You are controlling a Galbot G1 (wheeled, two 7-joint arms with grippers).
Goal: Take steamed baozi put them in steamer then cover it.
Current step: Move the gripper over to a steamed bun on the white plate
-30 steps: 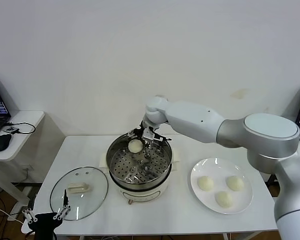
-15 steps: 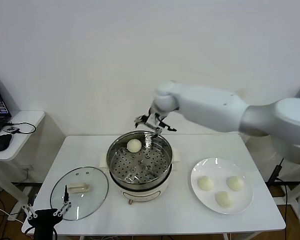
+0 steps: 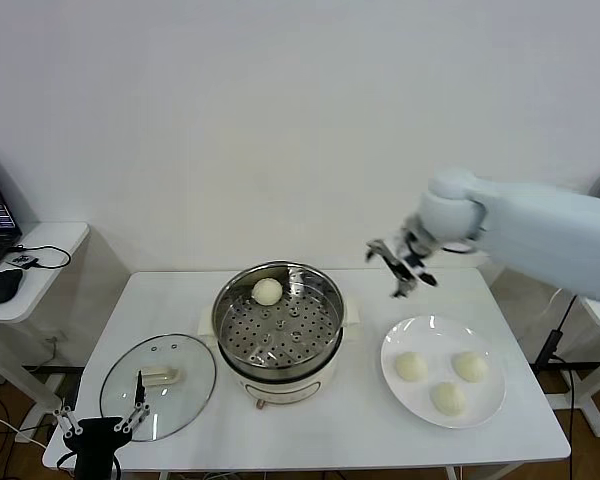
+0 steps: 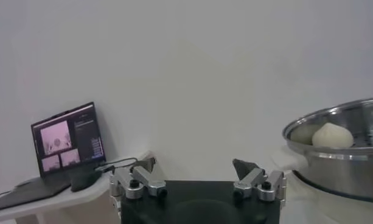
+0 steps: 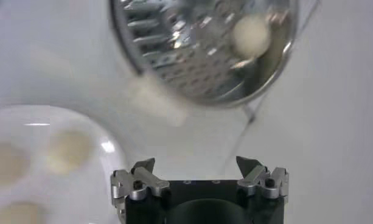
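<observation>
1. Right arm extended across in front of the body, wrist bent downward.
2. Right gripper (image 3: 403,268) in mid-air, jaws spread wide, nothing between them.
3. Left gripper (image 3: 102,426) low beside the body, fingers parted and empty, arm parked.

Even, bright, diffuse illumination; the white wall and bench (image 3: 360,420) show only soft, faint shadows. Specular highlights mark the steamer (image 3: 278,322) rim and glass cover (image 3: 158,386). In the right wrist view, the steamer, plate (image 5: 52,158) and buns are blurred; the claw (image 5: 198,173) remains sharp.
</observation>
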